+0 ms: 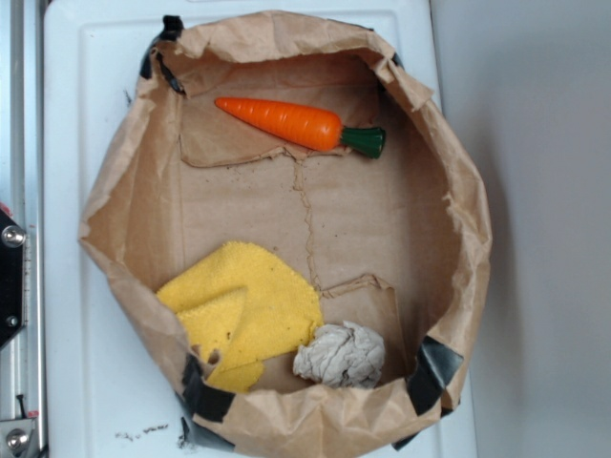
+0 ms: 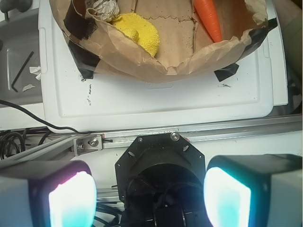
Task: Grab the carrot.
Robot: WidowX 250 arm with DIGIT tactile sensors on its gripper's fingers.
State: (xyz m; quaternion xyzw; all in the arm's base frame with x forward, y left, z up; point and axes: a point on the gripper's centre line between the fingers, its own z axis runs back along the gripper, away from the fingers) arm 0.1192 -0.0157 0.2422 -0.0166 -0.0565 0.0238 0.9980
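The carrot [image 1: 298,124] lay on the floor of the paper bag [image 1: 124,191], in its upper part as the exterior view framed it. Its long axis ran nearly level across that picture, dipping slightly to the right; the orange tip pointed left and the green stub [image 1: 365,141] sat at the right end, close to the bag's crumpled wall. It touched nothing else in the bag. The yellow cloth [image 1: 250,315] and the wad of grey paper [image 1: 340,355] lay well apart from it, across the bag's floor at the bottom of that view, the wad just beside the cloth.

The exterior view showed the whole carrot, but no arm. The wrist view cut the carrot [image 2: 209,19] off at the top edge: only its tapered half showed, tip toward the camera, just behind the bag's near rim, with the cloth [image 2: 137,30] to its left. That view also showed the white tray [image 2: 156,101] under the bag, the metal rail [image 2: 227,130] in front of it, and a cable [image 2: 28,118] at the left.

The gripper [image 2: 150,198] hung outside the bag, on the near side of the rail, well apart from the carrot. Its two pads [image 2: 72,201] stood wide apart with nothing between them.
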